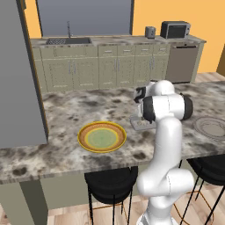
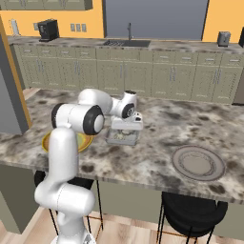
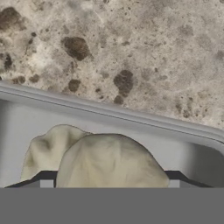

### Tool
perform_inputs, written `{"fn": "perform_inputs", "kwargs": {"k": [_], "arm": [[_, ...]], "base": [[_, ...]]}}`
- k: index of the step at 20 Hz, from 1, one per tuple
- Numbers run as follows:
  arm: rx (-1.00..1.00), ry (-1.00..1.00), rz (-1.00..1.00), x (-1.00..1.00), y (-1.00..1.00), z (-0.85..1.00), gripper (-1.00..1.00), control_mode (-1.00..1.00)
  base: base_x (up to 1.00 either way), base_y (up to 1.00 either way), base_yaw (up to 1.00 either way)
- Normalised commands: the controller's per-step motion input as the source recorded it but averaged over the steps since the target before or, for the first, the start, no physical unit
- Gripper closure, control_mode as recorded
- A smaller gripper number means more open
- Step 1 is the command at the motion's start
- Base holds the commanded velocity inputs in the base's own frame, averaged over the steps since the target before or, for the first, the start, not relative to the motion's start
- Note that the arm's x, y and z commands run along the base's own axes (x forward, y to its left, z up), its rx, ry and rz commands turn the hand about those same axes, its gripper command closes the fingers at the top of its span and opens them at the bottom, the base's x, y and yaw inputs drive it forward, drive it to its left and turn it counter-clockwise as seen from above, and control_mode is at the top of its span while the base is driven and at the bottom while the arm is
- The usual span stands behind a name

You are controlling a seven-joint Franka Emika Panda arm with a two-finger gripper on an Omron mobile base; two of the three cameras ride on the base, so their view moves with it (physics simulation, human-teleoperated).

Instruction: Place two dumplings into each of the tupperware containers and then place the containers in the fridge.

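Dumplings (image 3: 94, 153) are seen inside a tupperware container (image 3: 183, 151); the tool (image 3: 109, 183), spread wide around one, holds nothing; release seems done, withdrawal is called for next.

You see a glossy white arm (image 1: 165, 145) built of thick rounded tubular links, with dark charcoal bands ringing its joints. At 6 o'clock in your hand view, two small dark finger tips (image 3: 43, 180) end in pale grey pads.

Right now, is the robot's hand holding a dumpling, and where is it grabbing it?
It cannot be told. The gripper stands wide on either side of the front dumpling in the tupperware container, but contact isn't visible.
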Motion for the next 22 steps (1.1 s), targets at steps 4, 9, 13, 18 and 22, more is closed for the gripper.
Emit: {"fn": "perform_inputs", "kwargs": {"k": [4,9,13,18,22], "arm": [[0.0,0.07,0.0,0.0,-0.02,-0.14,-1.0,-1.0],[0.0,0.02,-0.02,-0.11,0.0,-0.01,-1.0,-1.0],[0.0,0.0,-0.07,-0.23,0.0,0.22,-1.0,-1.0],[0.0,0.0,-0.08,-0.28,0.0,0.21,-1.0,-1.0],[0.0,0.0,-0.12,-0.07,-0.16,0.25,-1.0,-1.0]], "base": [[0.0,0.0,0.0],[0.0,0.0,0.0],[0.0,0.0,0.0],[0.0,0.0,0.0],[0.0,0.0,0.0]]}}
